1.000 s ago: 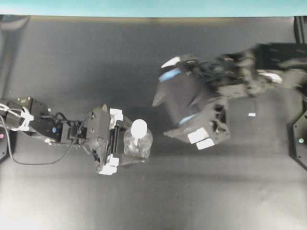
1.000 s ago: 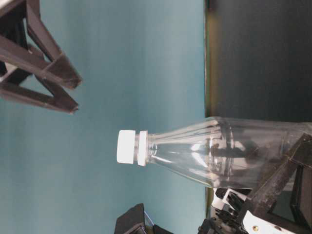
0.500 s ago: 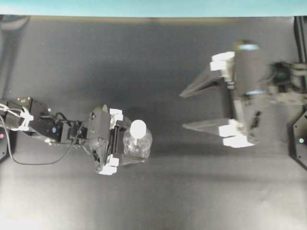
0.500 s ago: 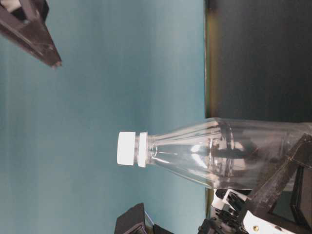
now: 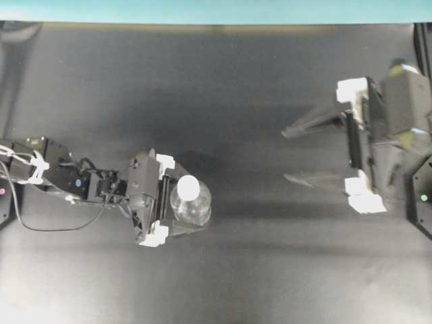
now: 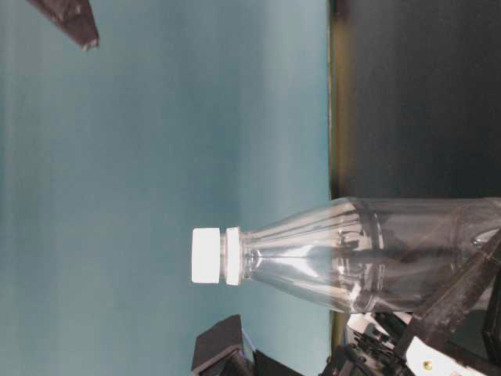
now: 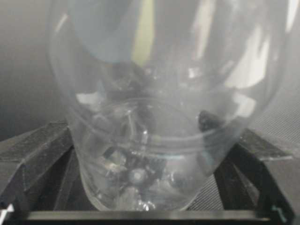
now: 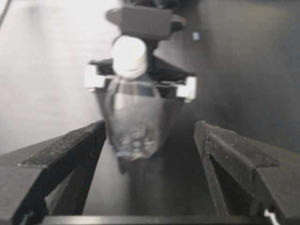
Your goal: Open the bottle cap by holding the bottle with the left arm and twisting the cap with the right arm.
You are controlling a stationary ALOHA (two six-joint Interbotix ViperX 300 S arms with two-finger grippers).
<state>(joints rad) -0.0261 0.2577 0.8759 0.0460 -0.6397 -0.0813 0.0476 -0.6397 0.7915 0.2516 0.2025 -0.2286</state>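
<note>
No words or brand can be read on the bottle [image 5: 192, 206]; it's clear plastic w/ a plain white cap [image 5: 187, 187]. The cap is sitting on the neck. The bottle is standing on the dark table [image 5: 202, 88], a bit left of the middle in the overhead view.

The left gripper [image 5: 177, 204] is squeezing the bottle's body from both sides, w/ its black fingers [image 7: 28, 154] pressing the clear wall. The left arm [image 5: 61, 181] is lying low across the table, w/ a black cable [image 5: 50, 228] looping beside it.

The right gripper [image 5: 291, 154] is wide open, holding nothing, well apart from the bottle and pointing at it. Nothing is sitting between them. A teal wall [image 6: 156, 157] is showing behind the bottle.
</note>
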